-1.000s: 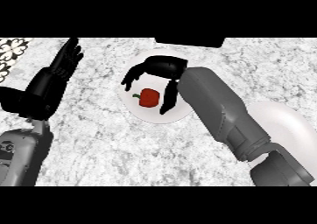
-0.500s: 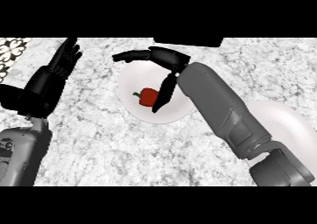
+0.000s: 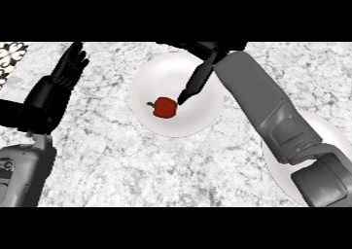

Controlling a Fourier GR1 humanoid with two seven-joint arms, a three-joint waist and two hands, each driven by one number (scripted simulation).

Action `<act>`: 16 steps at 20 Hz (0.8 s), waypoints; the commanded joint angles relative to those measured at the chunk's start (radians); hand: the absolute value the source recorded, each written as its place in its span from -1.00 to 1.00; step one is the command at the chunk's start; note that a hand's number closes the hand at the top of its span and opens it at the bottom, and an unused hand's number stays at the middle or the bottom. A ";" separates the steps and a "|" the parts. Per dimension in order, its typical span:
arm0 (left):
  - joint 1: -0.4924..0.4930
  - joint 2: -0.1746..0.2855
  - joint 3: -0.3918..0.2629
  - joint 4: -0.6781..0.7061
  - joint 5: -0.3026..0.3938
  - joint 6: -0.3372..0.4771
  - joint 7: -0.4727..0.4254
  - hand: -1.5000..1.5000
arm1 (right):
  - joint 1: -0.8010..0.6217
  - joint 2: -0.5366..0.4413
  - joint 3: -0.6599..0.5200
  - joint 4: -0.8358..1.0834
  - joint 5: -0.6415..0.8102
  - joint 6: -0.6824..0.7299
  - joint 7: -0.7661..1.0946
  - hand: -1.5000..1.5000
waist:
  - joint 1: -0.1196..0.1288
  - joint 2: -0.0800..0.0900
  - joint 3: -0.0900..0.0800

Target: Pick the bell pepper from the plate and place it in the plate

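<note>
Small red bell pepper (image 3: 163, 107) lies centre frame on white round plate (image 3: 157, 78), not held. Right hand (image 3: 199, 77) at top, open, straight fingertip just beside the pepper. Left hand (image 3: 61, 85) rests open at left. Second white plate (image 3: 340, 141) lower right, partly under the right forearm.

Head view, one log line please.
red bell pepper on round white plate | right hand open, beside pepper | left hand open, resting
</note>
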 commanded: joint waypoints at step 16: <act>-0.050 -0.034 -0.029 -0.030 -0.002 0.003 0.012 0.00 | 0.031 -0.275 -0.033 -0.032 -0.032 0.215 -0.064 -1.00 | 0.058 0.048 0.006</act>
